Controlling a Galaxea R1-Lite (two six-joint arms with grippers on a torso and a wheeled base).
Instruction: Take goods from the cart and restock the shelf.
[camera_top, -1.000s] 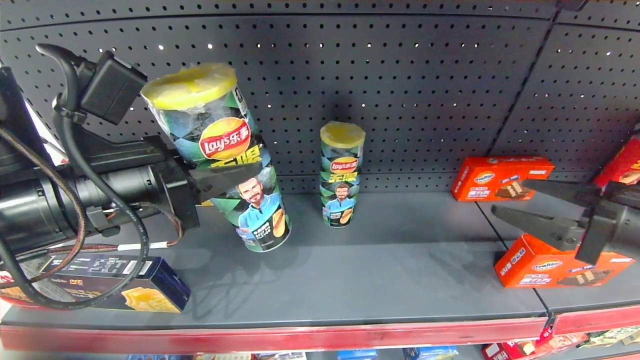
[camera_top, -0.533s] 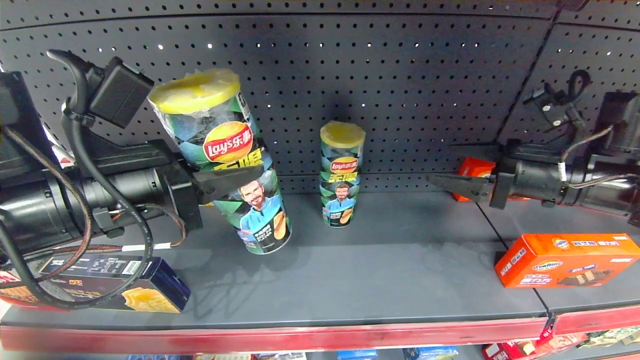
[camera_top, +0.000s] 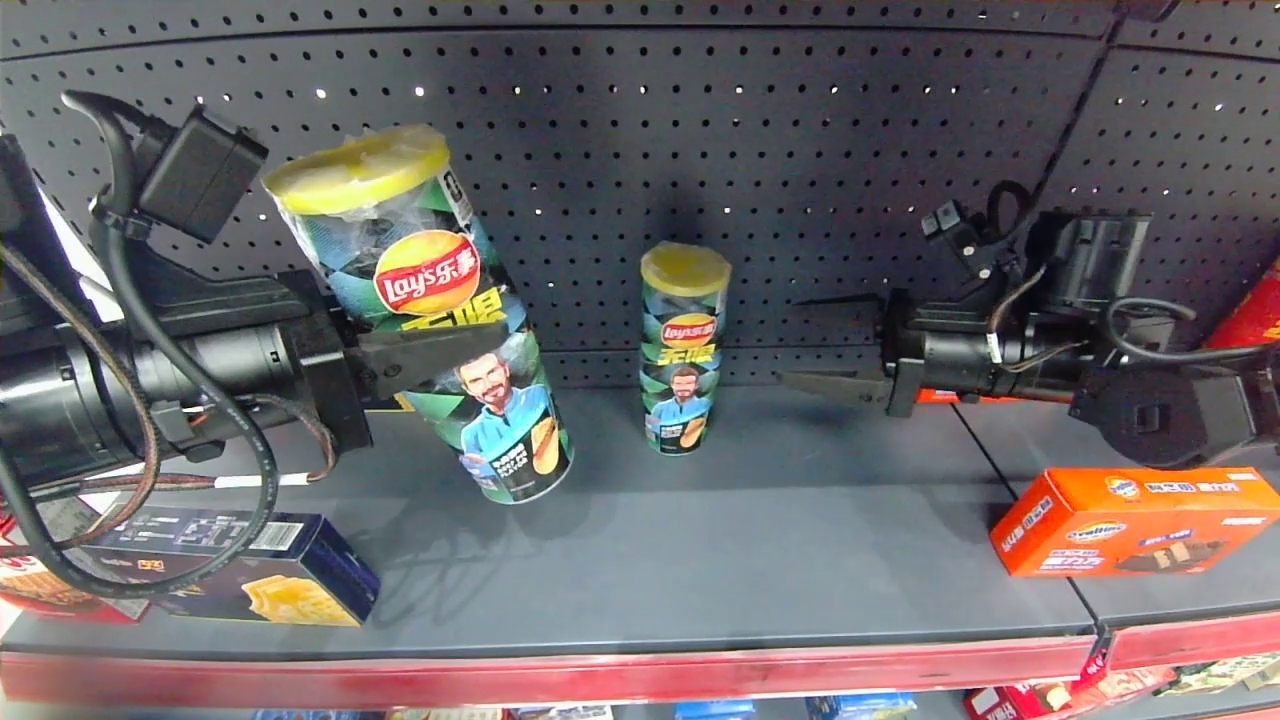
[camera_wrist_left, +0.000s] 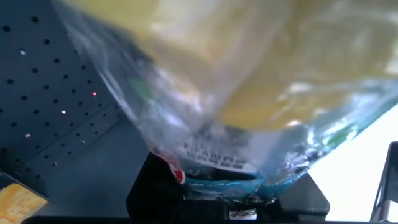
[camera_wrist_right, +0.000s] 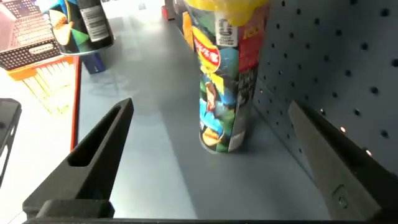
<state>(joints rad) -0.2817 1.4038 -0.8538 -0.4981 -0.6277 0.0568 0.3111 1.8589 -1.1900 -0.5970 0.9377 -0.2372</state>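
Two grippers: the left gripper (camera_top: 452, 345) clamps a tilted chip can (camera_top: 415, 285) over the shelf (camera_top: 800, 540), the right gripper (camera_top: 800, 340) spreads wide near the upright can (camera_top: 685, 350)

On the shelf (camera_top: 750, 540), one chips can (camera_top: 684, 350) stands upright at the back, just before the pegboard (camera_top: 800, 150). To its left a second, tilted can (camera_top: 430, 310) sits clasped in the left hand (camera_top: 450, 350). The right hand (camera_top: 800, 340) hangs just right of the upright can, fingers spread. A box (camera_top: 250, 570) lies at the front left and another box (camera_top: 1130, 520) at the front right.
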